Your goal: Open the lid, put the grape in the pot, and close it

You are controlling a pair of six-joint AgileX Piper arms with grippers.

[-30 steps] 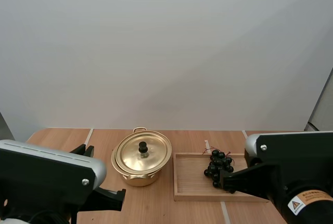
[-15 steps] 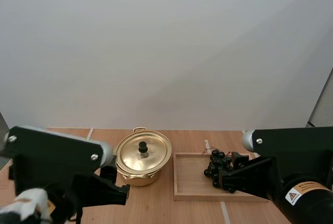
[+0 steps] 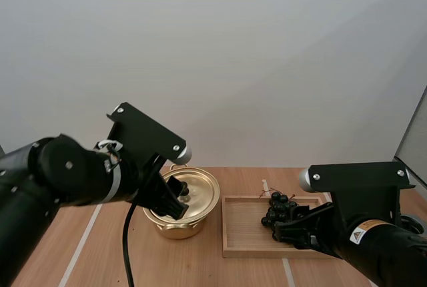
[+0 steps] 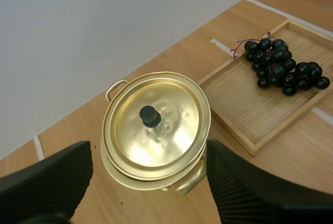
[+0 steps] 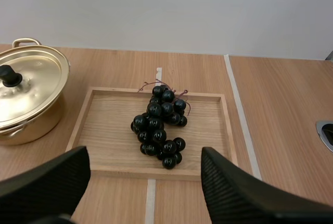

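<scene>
My left gripper [image 4: 148, 151] hung open above the pot [image 3: 175, 225]. Its two fingers [image 4: 49, 182] stood wide apart, ribbed faces turned to each other, and they touched nothing. The lid [image 4: 174, 130] sat closed on the pot. Its black knob [image 4: 150, 115] stood upright at the middle, clear of my fingers. In the high view this gripper was in front of the lid, near the knob.

The tray [image 5: 104, 125] lay on the table [image 5: 276, 109] just to the right of the pot, with a narrow gap between them. The grapes [image 5: 158, 125], one dark bunch, lay in the tray near its middle, well apart from the pot.

My right gripper [image 5: 144, 153] was open as well. It hung to the right of the pot, over the near edge of the tray, with the grapes beyond the spread tips. It held nothing and touched neither grapes nor tray
</scene>
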